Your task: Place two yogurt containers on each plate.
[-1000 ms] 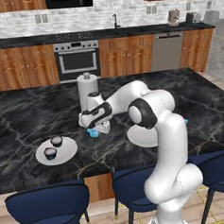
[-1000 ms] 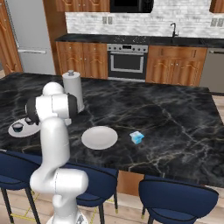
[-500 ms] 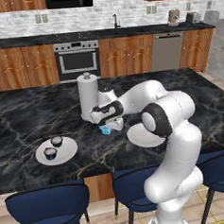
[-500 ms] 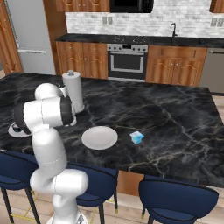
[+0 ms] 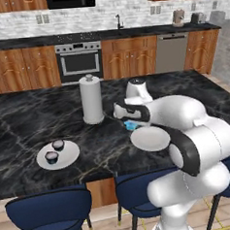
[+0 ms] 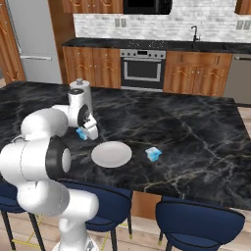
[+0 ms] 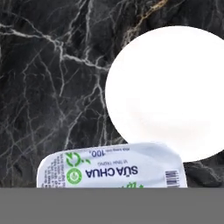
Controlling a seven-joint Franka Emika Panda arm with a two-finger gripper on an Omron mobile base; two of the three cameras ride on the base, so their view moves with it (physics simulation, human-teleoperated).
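My gripper (image 5: 129, 122) is shut on a light blue yogurt container (image 5: 133, 125) and holds it just above the counter, left of the bare white plate (image 5: 150, 139). In the hand view that container's white printed lid (image 7: 113, 168) sits at the bottom, with the bare plate (image 7: 168, 92) above and to the right. A second light blue yogurt container (image 6: 153, 154) stands on the counter right of that plate (image 6: 112, 154). The other plate (image 5: 66, 158), further left, carries two dark yogurt containers (image 5: 57, 145) (image 5: 51, 157).
A tall white paper-towel roll (image 5: 91, 99) stands on the black marble island behind and left of the gripper. Blue stools (image 5: 50, 209) line the island's near edge. Cabinets and an oven (image 5: 79, 61) run along the back wall.
The gripper has swung right from beside the paper-towel roll toward the bare plate, carrying the light blue yogurt container along with it. Its jaws have stayed shut on it.
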